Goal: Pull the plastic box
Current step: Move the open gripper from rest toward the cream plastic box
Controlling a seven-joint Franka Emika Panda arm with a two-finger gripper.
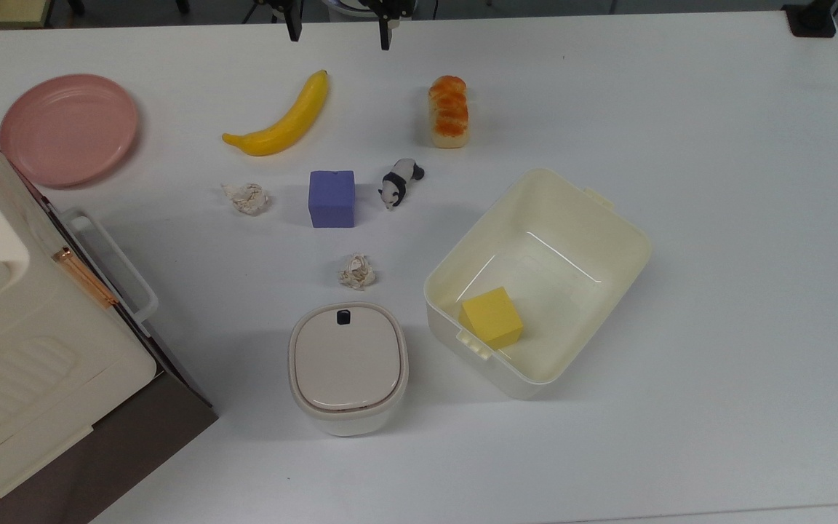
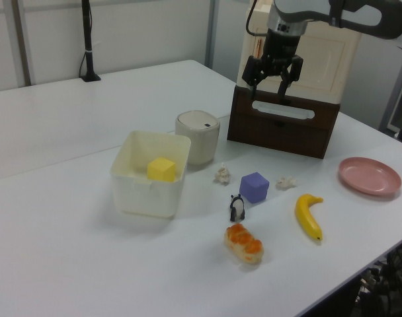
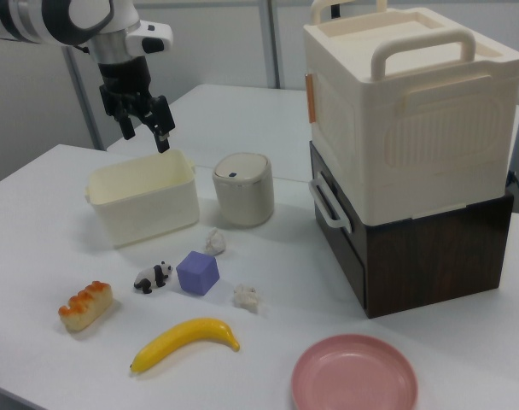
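Observation:
The plastic box (image 1: 630, 240) is a large pale cream tub with rounded corners, standing open at an angle on the white table, right of centre in the top view. A yellow cube (image 1: 492, 316) lies in its near-left corner. The tub also appears in the left view (image 2: 148, 195) and the right view (image 3: 144, 205). My gripper (image 1: 339, 29) hangs open and empty in the air at the top view's upper edge, far from the tub. In the left view the gripper (image 2: 267, 86) is in front of the stacked bins. In the right view the gripper (image 3: 146, 137) is high over the tub.
A banana (image 1: 284, 120), bread loaf (image 1: 448, 110), panda figure (image 1: 398, 182), purple cube (image 1: 332, 199) and two crumpled paper balls (image 1: 246, 198) (image 1: 357, 271) lie between gripper and tub. A beige lidded container (image 1: 348, 366) stands left of the tub. Pink plate (image 1: 68, 127) and stacked bins (image 1: 19, 349) fill the top view's left.

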